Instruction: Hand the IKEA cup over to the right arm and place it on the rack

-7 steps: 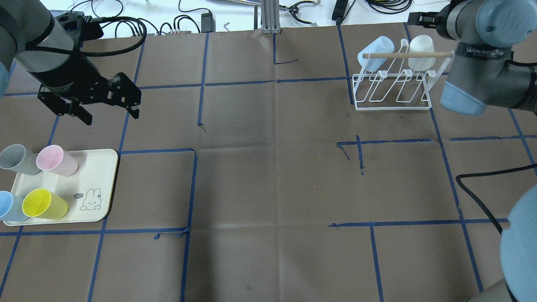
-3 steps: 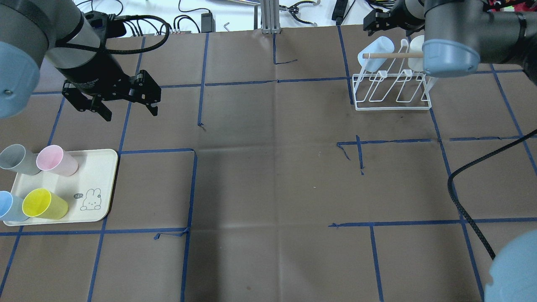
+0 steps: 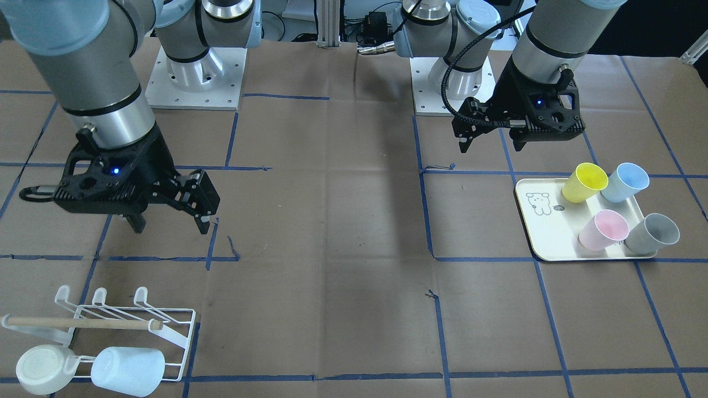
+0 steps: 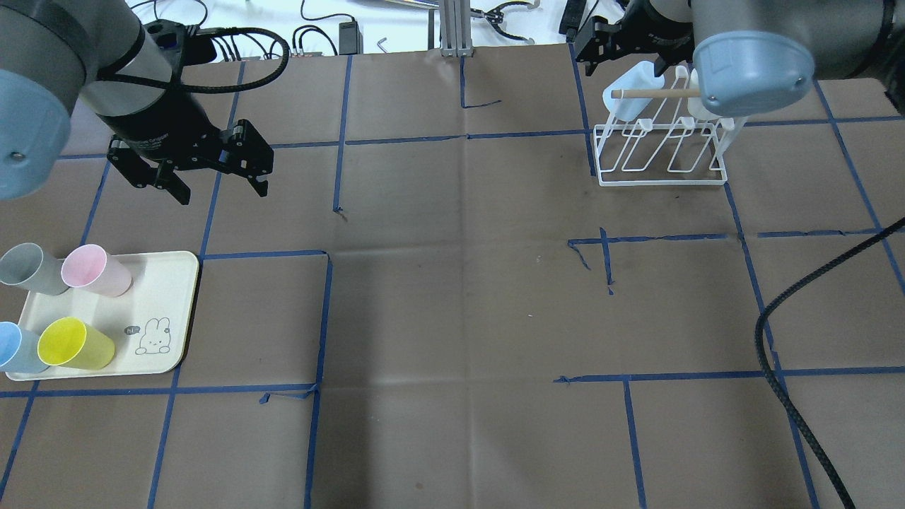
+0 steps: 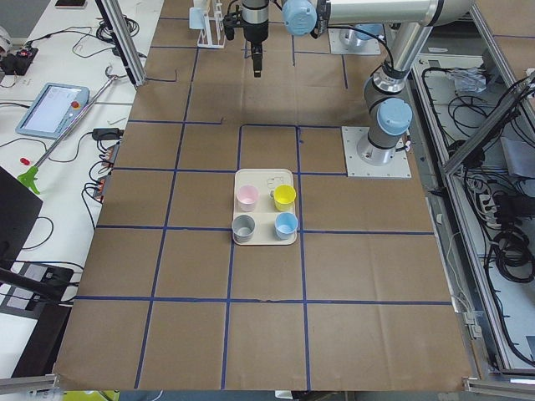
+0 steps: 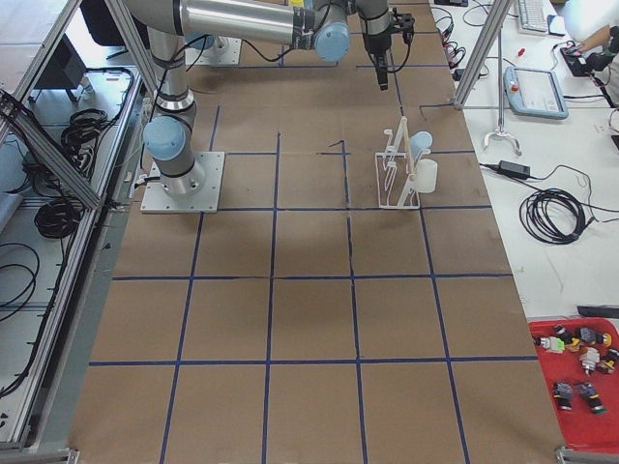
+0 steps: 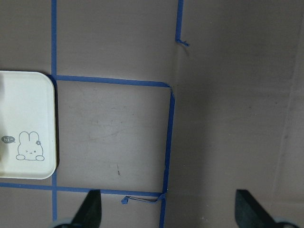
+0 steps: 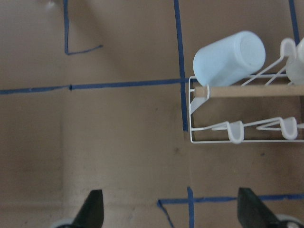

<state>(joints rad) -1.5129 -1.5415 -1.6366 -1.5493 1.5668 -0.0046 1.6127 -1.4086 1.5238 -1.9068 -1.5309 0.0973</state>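
Four cups stand on a cream tray at the left: grey, pink, blue and yellow. My left gripper is open and empty, hanging above the table beyond the tray's far right corner; it also shows in the front view. The white wire rack with its wooden dowel holds a pale blue cup and a white cup. My right gripper is open and empty, above the table beside the rack's blue-cup end.
The right arm's wrist joint covers the rack's right end in the overhead view. A black cable hangs over the right side. Cables and tools lie past the table's far edge. Blue tape lines cross the brown table cover.
My right arm has swung left across the rack, carrying its gripper leftward along the far edge. My left gripper has moved right and a little away from the tray. Both stay open.
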